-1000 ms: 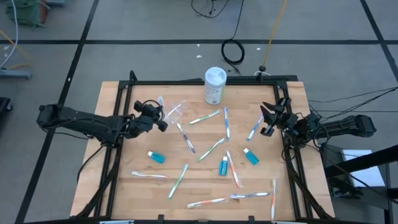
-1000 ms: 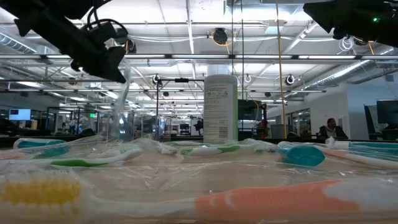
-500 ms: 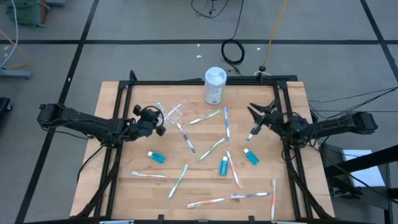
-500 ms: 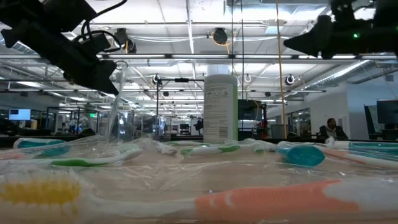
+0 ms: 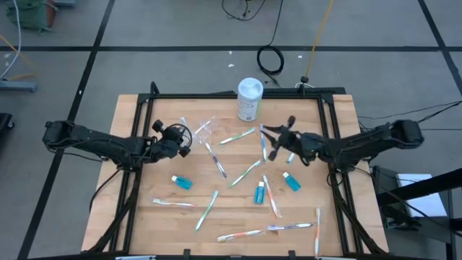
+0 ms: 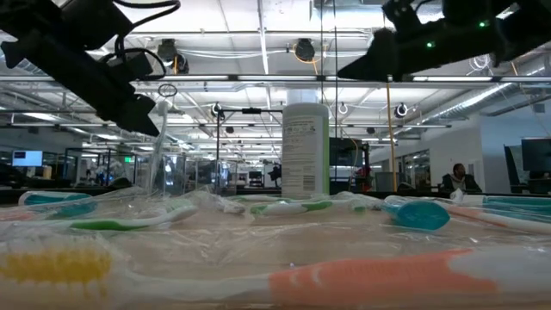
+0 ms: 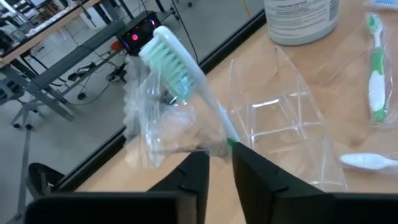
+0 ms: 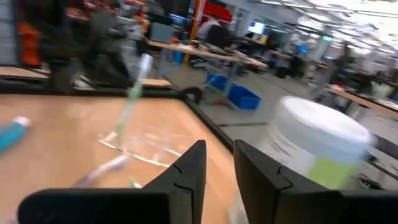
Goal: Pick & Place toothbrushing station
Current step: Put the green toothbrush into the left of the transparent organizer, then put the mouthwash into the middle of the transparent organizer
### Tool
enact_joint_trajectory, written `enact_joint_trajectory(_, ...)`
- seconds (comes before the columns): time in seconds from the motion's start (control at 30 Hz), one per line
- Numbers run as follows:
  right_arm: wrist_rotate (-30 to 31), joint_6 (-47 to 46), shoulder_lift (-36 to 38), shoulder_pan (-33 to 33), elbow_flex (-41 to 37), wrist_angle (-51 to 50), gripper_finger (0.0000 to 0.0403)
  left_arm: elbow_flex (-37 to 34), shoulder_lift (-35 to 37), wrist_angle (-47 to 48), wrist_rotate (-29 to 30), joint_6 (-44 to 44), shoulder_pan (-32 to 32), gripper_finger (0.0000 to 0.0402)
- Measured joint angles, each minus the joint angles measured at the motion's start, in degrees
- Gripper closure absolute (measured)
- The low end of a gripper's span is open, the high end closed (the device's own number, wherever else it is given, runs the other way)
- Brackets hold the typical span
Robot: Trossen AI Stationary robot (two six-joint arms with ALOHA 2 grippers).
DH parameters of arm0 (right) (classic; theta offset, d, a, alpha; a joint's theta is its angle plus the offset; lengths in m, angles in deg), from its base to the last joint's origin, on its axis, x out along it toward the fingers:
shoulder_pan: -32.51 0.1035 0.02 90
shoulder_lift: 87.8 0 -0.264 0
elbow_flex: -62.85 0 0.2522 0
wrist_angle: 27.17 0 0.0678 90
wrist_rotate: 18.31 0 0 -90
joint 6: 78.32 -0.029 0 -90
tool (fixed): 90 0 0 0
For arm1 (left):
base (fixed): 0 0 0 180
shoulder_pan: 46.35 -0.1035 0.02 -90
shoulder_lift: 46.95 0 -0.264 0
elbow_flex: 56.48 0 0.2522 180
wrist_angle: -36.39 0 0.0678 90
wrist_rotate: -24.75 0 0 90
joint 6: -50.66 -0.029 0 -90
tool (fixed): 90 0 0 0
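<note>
While you check the left side of the worktop (image 5: pixel 130 217), note that the left hand (image 5: pixel 180 135) sits at the far-left area, just left of the clear plastic cup (image 5: pixel 205 129). Its fingers (image 7: pixel 194 180) stand narrowly apart, with the stem of a green-bristled toothbrush in a clear wrapper (image 7: pixel 180 74) running down into the slot between them. You cannot tell whether the fingers still press on the stem. The brush stands tilted, bristle end up, beside the cup, which lies on its side.

Look next at the right hand (image 5: pixel 268 139). It hovers above the middle of the worktop, near the white canister (image 5: pixel 249 99) at the far edge, over a blue toothbrush (image 5: pixel 263 142). Its fingers (image 8: pixel 186 174) stand a narrow gap apart and hold nothing.

You find the remaining items scattered flat on the worktop:
- a green toothbrush (image 5: pixel 237 136) right of the cup;
- three teal tubes: left (image 5: pixel 181 182), centre (image 5: pixel 259 192), right (image 5: pixel 291 180);
- more toothbrushes along the near edge, including an orange one (image 5: pixel 240 235).

In the low view a person (image 6: pixel 452 179) sits in the room beyond the worktop.
</note>
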Motion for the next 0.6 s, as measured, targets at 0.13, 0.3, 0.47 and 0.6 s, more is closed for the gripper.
enact_joint_trajectory(0.13,-10.40,3.51,-4.94,0.00,2.88,3.42,0.0326,2.00,0.99,3.55,-0.14,0.57,0.68,0.0298)
enact_joint_trajectory(0.3,-19.95,4.24,-10.45,-0.06,4.59,11.23,0.0297,6.22,2.76,14.15,-0.28,4.74,1.95,0.0289)
enact_joint_trajectory(0.47,-19.74,5.29,-15.07,-0.84,4.72,15.00,0.0251,10.13,4.55,28.04,-0.54,13.21,2.28,0.0289)
enact_joint_trajectory(0.6,-19.81,4.84,-17.39,-2.03,4.73,17.19,0.0225,12.46,5.38,36.57,-5.42,18.03,2.27,0.0289)
